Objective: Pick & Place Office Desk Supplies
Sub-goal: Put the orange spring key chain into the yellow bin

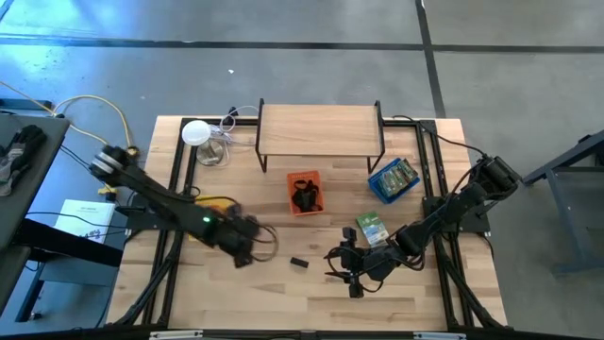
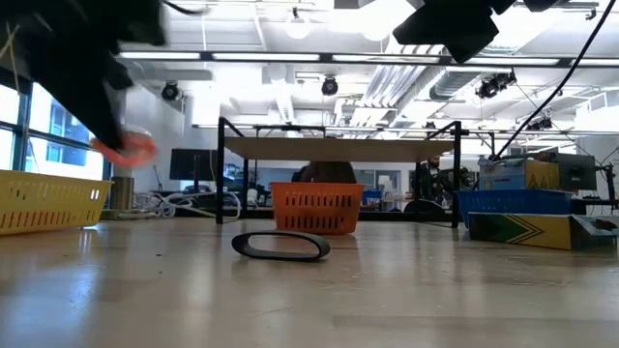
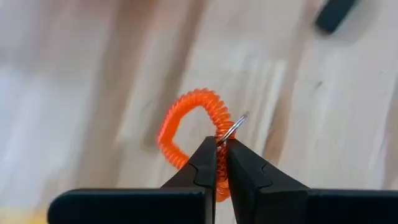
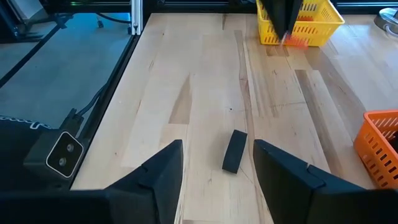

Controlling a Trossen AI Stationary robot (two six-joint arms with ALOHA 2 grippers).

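The left gripper (image 3: 221,149) is clamped on an orange coiled loop (image 3: 186,127), partly hidden behind its fingertips. The right gripper (image 4: 217,163) stands open, a black clip-like piece (image 4: 234,150) on the table beyond and below its fingers, untouched.

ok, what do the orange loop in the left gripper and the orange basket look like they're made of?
Orange coil loop, pinched in the shut left gripper: looks like springy plastic cord, matte, tightly ribbed turns; a thin shiny ring on it suggests metal. Orange basket: probably moulded plastic, given its slotted lattice walls and uniform colour.
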